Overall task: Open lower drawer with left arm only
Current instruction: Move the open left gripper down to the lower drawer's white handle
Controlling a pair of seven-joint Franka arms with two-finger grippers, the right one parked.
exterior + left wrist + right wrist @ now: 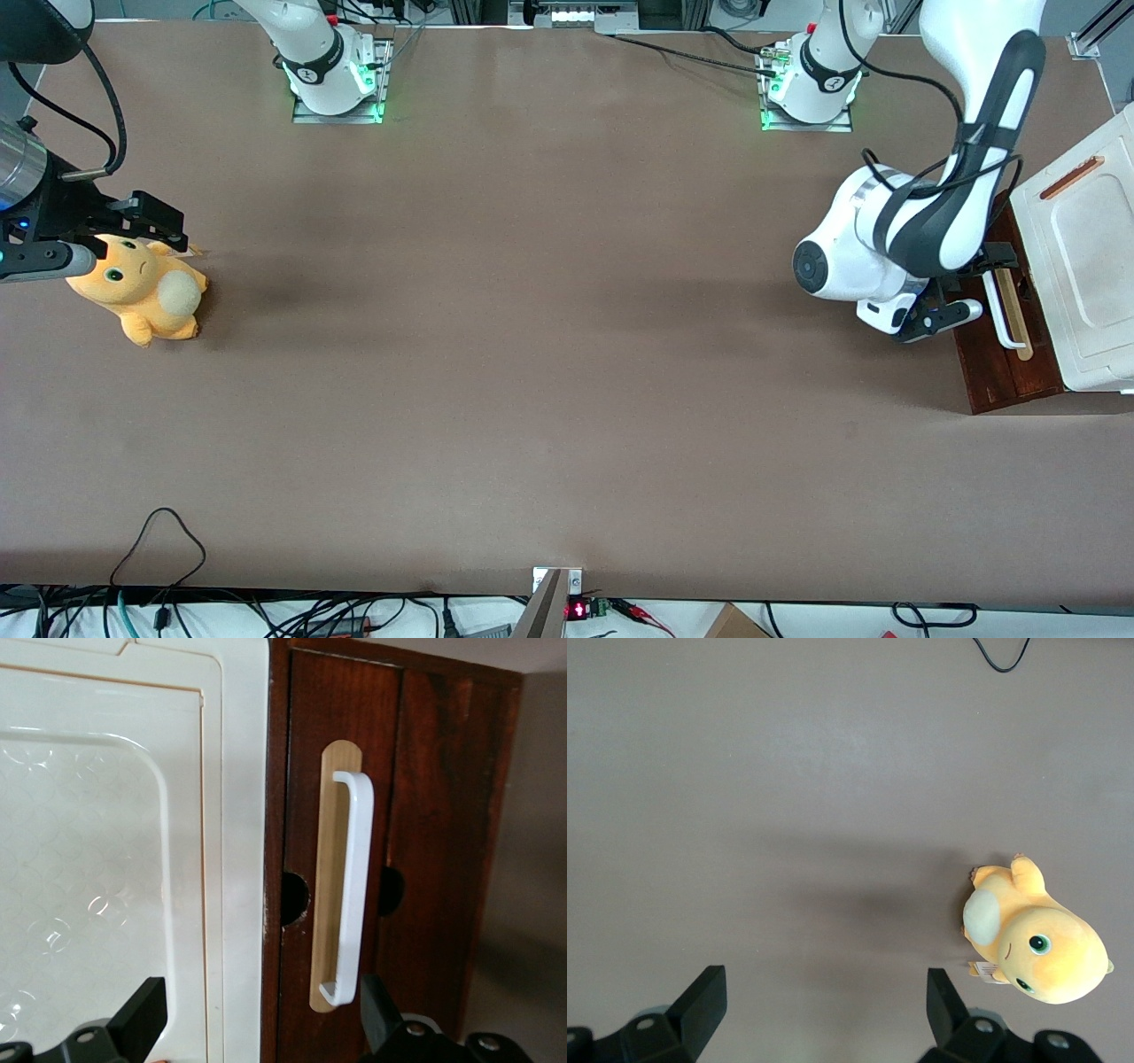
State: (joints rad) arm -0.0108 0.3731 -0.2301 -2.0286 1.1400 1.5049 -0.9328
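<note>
The lower drawer [1005, 372] has a dark reddish-brown front and stands at the working arm's end of the table. Its white loop handle [1008, 312] lies on a pale wood strip. In the left wrist view the drawer front [434, 815] and its handle [354, 877] show close up, and none of the pale wood inside shows. The left arm's gripper [990, 266] [261, 1005] is open and empty, right in front of the drawer. One finger [146, 1010] is over the white cabinet top [106, 859]. The other finger [376, 1010] is beside the handle's end, so the handle's end lies between the fingers.
The white moulded cabinet top [1090, 248] carries a copper-coloured bar [1070, 177]. An orange plush toy [142, 292] [1036, 943] lies toward the parked arm's end of the table. A black cable loop [159, 540] lies at the table edge nearest the front camera.
</note>
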